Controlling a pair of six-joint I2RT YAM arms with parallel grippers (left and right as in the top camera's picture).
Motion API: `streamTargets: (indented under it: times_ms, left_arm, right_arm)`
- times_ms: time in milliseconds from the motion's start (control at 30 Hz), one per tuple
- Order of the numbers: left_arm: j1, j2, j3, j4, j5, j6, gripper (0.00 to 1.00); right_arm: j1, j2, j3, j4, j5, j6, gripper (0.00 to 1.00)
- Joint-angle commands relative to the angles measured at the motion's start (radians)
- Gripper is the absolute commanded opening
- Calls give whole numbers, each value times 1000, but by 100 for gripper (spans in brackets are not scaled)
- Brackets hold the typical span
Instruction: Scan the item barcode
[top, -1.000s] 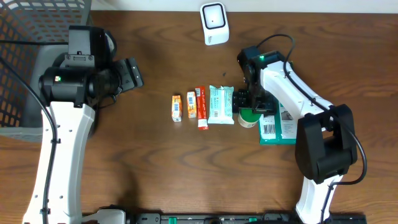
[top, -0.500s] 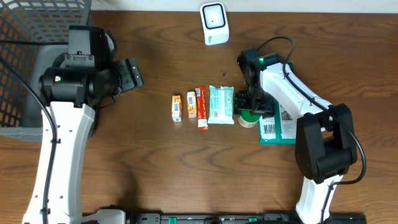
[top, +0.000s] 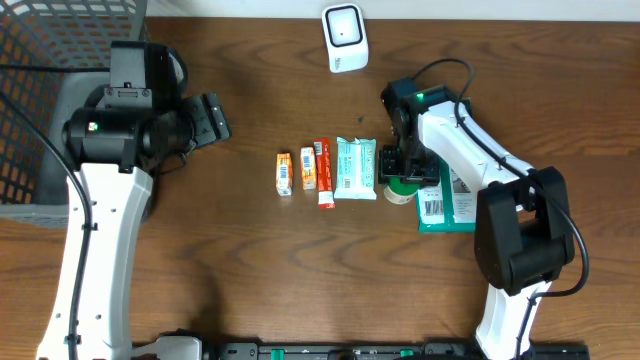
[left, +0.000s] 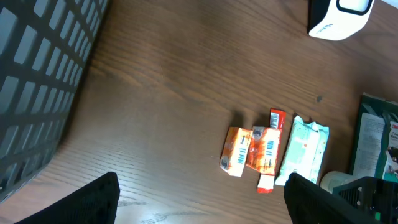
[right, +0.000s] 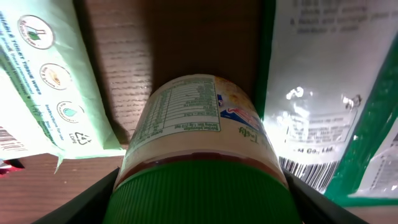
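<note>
A small jar with a green plastic lid and a printed label (right: 199, 124) sits on the dark brown wooden table (top: 250, 260), right of centre. It is in the gap between a pale green wipes packet (top: 355, 168) on its left and a flat dark green pouch (top: 455, 205) on its right. The right gripper (top: 405, 168) is down over the jar, with one black finger (right: 87, 199) on each side of the green lid. Whether the fingers press on the lid or only flank it cannot be told.

Left of the wipes packet lie a red tube (top: 323, 172) and two small orange cartons (top: 285, 172) (top: 308, 168), side by side in a row. A white barcode scanner (top: 344, 38) stands at the far edge, well apart from the jar.

The left gripper (left: 208, 202) hangs above bare wood on the left with its jaws spread wide and nothing between them. It is near a grey slotted plastic basket (top: 40, 60).
</note>
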Motion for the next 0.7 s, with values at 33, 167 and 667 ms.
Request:
streamTargets:
  times_ms: [33,167,667]
  left_arm:
    - [0,6,11,-3,2,6,85]
    - [0,6,11,-3,2,6,85]
    - [0,6,11,-3,2,6,85]
  right_arm:
    - [2,8,-7,26,3,-121,67]
    - [2,8,-7,43,3,-166,69]
    - [2,8,-18,53,6,-164,84]
